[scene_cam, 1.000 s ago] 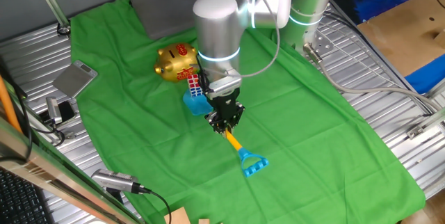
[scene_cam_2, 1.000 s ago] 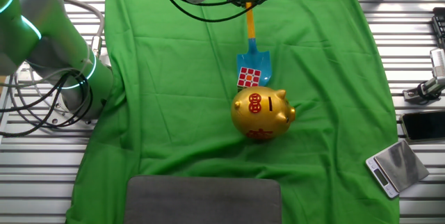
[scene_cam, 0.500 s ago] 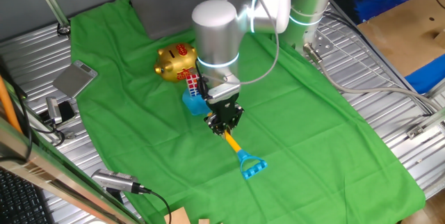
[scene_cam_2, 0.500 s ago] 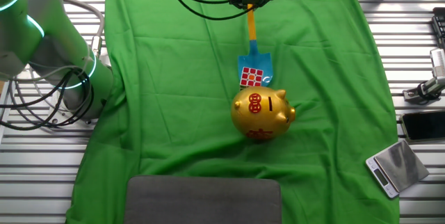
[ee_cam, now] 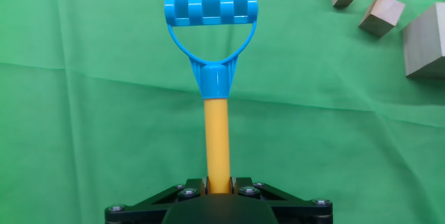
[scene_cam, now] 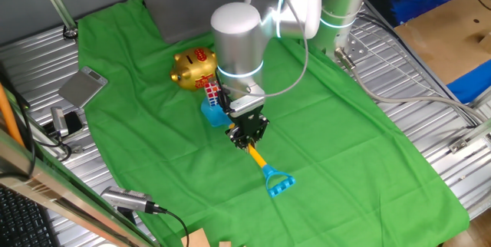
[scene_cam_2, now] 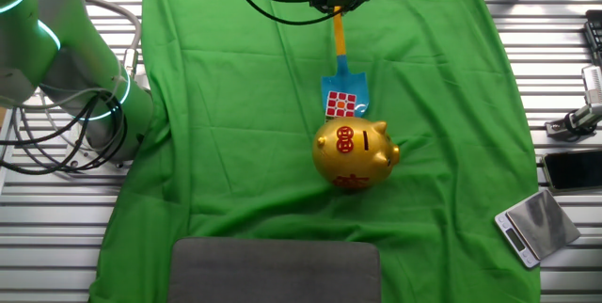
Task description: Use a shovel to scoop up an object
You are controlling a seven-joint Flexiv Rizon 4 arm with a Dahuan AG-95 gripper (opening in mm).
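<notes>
My gripper (scene_cam: 247, 133) is shut on the yellow shaft of the shovel (scene_cam: 257, 157), whose blue D-shaped end (ee_cam: 211, 12) points away from the arm. The light blue blade (scene_cam_2: 342, 89) lies on the green cloth with the small multicoloured cube (scene_cam_2: 340, 104) resting on its far end. The cube (scene_cam: 214, 92) sits tight against the gold piggy bank (scene_cam_2: 354, 153). In the hand view the black fingers (ee_cam: 182, 193) clamp the shaft (ee_cam: 216, 144) from both sides; blade and cube are out of that view.
A grey mat (scene_cam: 192, 5) lies at the cloth's far end. A small scale (scene_cam_2: 532, 225) and a phone (scene_cam_2: 572, 168) sit off the cloth. Several grey wooden blocks (ee_cam: 380, 14) lie beyond the shovel handle in the hand view.
The gripper has hardly moved the shovel, so the blade and cube sit about as close to the piggy bank as a second ago. The last half second shows almost no motion.
</notes>
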